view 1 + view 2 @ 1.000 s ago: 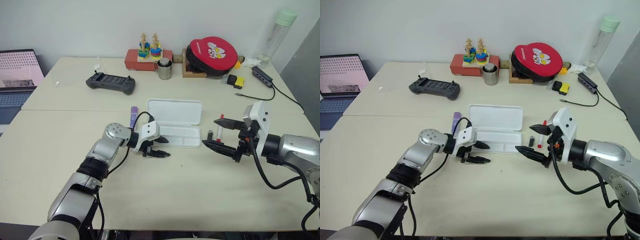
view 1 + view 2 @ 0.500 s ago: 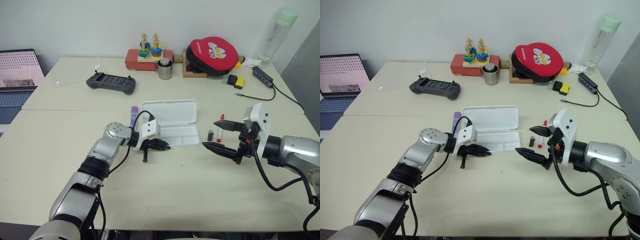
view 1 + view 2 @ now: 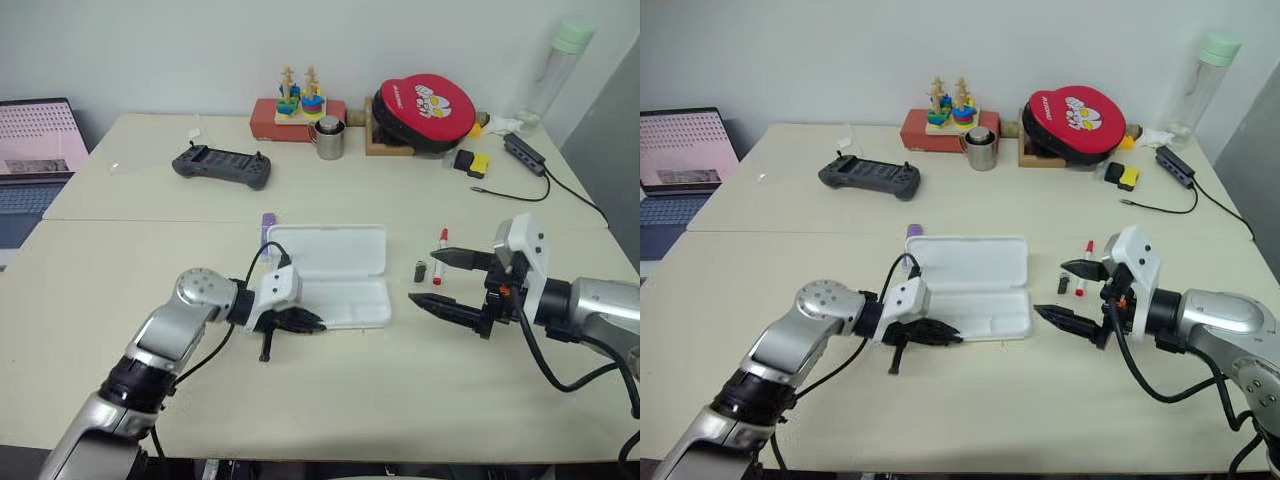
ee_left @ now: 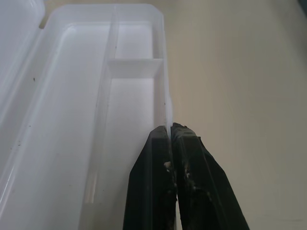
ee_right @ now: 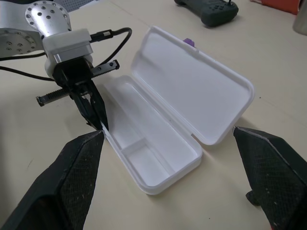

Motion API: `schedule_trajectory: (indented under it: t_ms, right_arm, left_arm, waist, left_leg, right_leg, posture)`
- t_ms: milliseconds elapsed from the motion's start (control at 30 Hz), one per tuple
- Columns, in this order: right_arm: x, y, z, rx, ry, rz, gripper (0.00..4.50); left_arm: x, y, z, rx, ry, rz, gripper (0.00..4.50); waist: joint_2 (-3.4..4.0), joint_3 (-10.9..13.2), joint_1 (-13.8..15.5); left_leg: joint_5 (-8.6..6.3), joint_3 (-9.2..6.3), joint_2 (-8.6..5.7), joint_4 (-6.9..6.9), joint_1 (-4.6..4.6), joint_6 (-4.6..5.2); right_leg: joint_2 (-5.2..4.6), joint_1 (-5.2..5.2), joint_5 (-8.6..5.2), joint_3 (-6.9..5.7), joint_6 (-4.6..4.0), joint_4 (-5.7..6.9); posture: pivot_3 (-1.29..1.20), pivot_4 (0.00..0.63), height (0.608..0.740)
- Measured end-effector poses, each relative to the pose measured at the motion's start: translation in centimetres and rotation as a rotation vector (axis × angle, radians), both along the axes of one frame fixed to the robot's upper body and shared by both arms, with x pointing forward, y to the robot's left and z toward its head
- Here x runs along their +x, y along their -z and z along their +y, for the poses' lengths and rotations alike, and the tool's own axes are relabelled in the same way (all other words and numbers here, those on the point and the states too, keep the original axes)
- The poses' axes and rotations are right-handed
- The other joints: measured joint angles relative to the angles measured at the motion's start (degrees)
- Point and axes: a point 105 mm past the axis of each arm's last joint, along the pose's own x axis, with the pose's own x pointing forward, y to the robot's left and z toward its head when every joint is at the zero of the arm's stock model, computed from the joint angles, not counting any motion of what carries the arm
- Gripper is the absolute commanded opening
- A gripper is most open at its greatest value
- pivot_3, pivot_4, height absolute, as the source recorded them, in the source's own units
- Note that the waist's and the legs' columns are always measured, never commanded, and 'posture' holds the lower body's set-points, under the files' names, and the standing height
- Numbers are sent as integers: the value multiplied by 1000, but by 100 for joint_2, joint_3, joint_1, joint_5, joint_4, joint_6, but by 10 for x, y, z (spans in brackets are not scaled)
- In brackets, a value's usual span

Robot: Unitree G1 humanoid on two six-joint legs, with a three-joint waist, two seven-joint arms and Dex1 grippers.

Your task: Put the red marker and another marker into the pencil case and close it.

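The white pencil case [image 3: 345, 304] lies open at the table's middle, its lid [image 3: 325, 250] folded back flat. My left gripper [image 3: 318, 323] is shut on the tray's near rim [image 4: 168, 112], pinching the thin wall between both fingers. The red marker [image 3: 441, 253], white with a red cap, lies to the right of the case. Just behind the lid's far left corner, the purple marker [image 3: 267, 221] shows only its end. My right gripper [image 3: 425, 278] hovers open right of the case, close by the red marker, holding nothing.
A small dark stubby object [image 3: 420, 270] lies beside the red marker. Along the back stand a game controller [image 3: 221, 165], a metal cup [image 3: 328, 137], a stacking toy [image 3: 298, 105], a red round pad [image 3: 425, 98], a bottle [image 3: 555, 60] and a cable strip [image 3: 525, 150]. A laptop [image 3: 35, 150] sits far left.
My left gripper closed on the case's near rim and dragged the case left and toward me. The lid now hides most of the purple marker. The right gripper stayed put.
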Motion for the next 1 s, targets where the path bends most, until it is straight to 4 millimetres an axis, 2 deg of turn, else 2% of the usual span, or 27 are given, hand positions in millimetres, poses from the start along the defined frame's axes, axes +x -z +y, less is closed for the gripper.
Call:
schedule_trajectory:
  t_ms: [300,633,700,733,1000]
  right_arm:
    - [9,16,-2,-66,49,30,4500]
    - [16,20,-7,-75,114,28,4500]
    - [19,22,-7,-78,130,35,4500]
    - [20,23,-7,-78,131,37,4500]
    - [23,24,-9,-80,153,43,4500]
  left_arm:
    - [-4,-3,-2,-14,21,-27,24]
    - [-1,4,7,26,46,-66,24]
    - [1,8,8,41,42,-65,486]
    - [1,8,8,44,43,-65,538]
    - [1,8,8,38,39,-57,2053]
  waist:
    - [0,0,50]
    - [0,0,58]
    - [0,0,58]
    - [0,0,58]
    - [0,0,59]
  left_leg:
    - [0,3,1,-1,0,0]
    - [0,3,1,-2,0,0]
    - [0,3,1,-1,0,0]
    - [0,3,1,-1,-1,0]
    - [0,3,1,-1,0,0]
  right_leg:
    - [6,-2,0,-1,0,-1]
    - [7,-2,0,-1,0,-2]
    - [8,-2,0,-2,0,-1]
    - [8,-2,0,-1,0,-2]
    - [8,-2,0,-1,0,-1]
  posture:
    - [0,150,740]
    - [0,150,740]
    - [0,150,740]
    - [0,150,740]
    - [0,150,740]
